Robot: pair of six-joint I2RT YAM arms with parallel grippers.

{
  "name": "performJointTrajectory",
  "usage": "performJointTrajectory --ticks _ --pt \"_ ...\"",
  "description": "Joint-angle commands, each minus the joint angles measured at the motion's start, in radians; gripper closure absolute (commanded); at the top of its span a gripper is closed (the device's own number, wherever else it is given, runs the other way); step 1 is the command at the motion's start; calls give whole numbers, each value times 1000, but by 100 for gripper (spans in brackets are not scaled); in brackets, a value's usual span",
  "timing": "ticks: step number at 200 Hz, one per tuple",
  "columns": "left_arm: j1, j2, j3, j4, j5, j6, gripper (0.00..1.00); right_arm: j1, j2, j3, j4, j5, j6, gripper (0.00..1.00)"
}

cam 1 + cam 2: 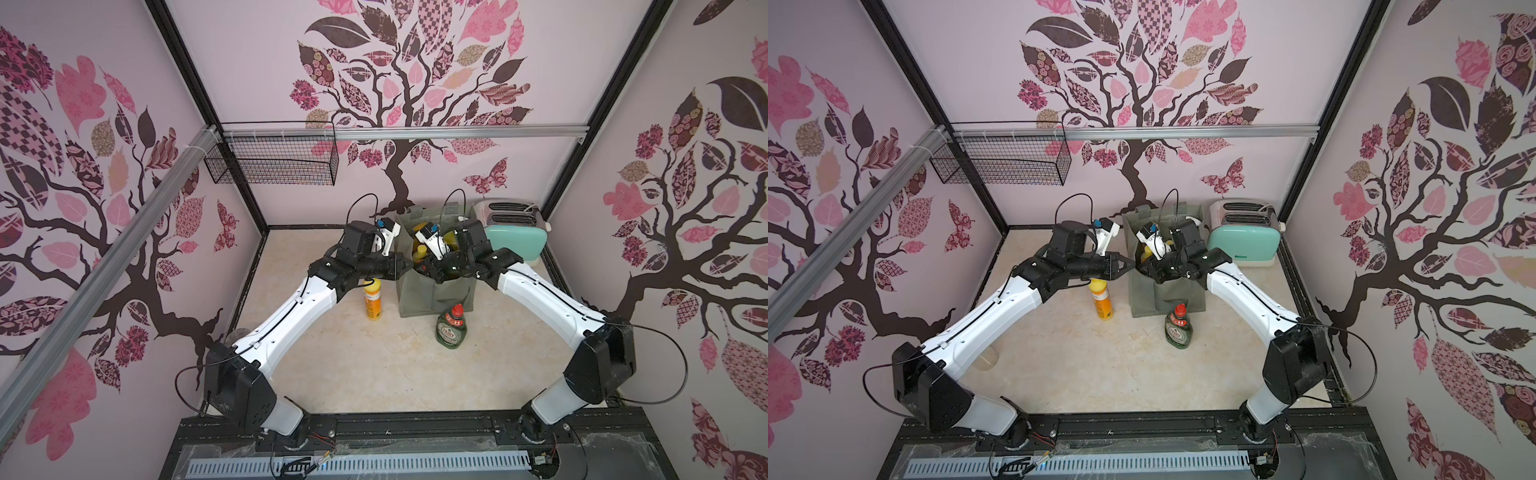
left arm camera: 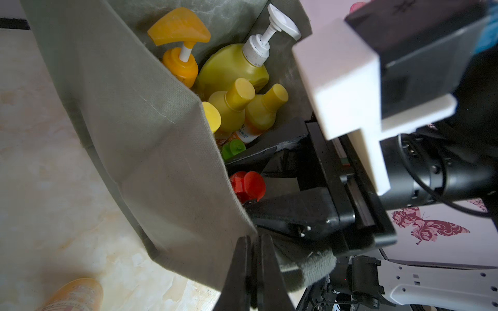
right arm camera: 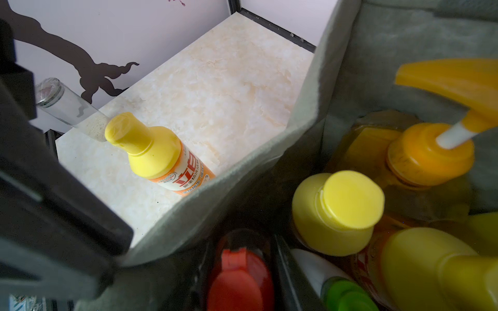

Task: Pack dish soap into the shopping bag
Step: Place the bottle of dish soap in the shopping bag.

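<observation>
The boxy grey-green fabric shopping bag (image 1: pixel 436 297) stands upright at the back of the pale marbled table (image 1: pixel 374 374), just beside a mint-green toaster (image 1: pixel 515 239). The left tool (image 2: pixel 254 242) is closed tight at the bag's side rim. The fabric edge runs in between its tips, so it seems to pinch the cloth. The right tool (image 2: pixel 238 185) reaches down into the bag's mouth with its jaws partly apart, one on each side of a red-capped red bottle (image 3: pixel 239 282), which it appears to grip inside the bag. Also in the bag are an orange pump bottle (image 2: pixel 180 64), a big yellow bottle with a white pump (image 2: pixel 231 70), three small yellow-capped orange bottles (image 2: pixel 234 99) packed close together, and a green-capped white bottle (image 3: pixel 310 264) low among them. Two more bottles of dish soap stand outside on the table. A fourth small orange bottle with a yellow cap (image 1: pixel 372 301) is just beside the bag on the left arm's side, partly under that arm. A green Fairy bottle with a red cap (image 1: pixel 451 328) stands in front of the bag's pocket.
</observation>
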Motion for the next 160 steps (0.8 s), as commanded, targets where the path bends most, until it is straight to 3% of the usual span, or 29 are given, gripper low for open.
performJointTrajectory --ticks 1,55,102,115,123,135,160 --pt "23 -22 89 148 25 -7 100 29 29 -37 -79 -83 18 100" --pt "31 -14 128 150 38 -7 100 29 53 -44 -93 -34 15 100" --pt "33 -30 126 115 46 -10 100 29 36 -30 -88 90 33 100" --pt "33 -61 117 59 38 12 72 27 22 -26 -77 102 43 100" --pt "32 -84 104 25 19 30 61 24 12 -23 -68 101 52 100" --pt "32 -139 63 -8 -27 54 52 19 2 -18 -61 97 60 100" --pt "29 -233 -22 -44 -77 93 43 16 -9 -1 -60 76 69 100"
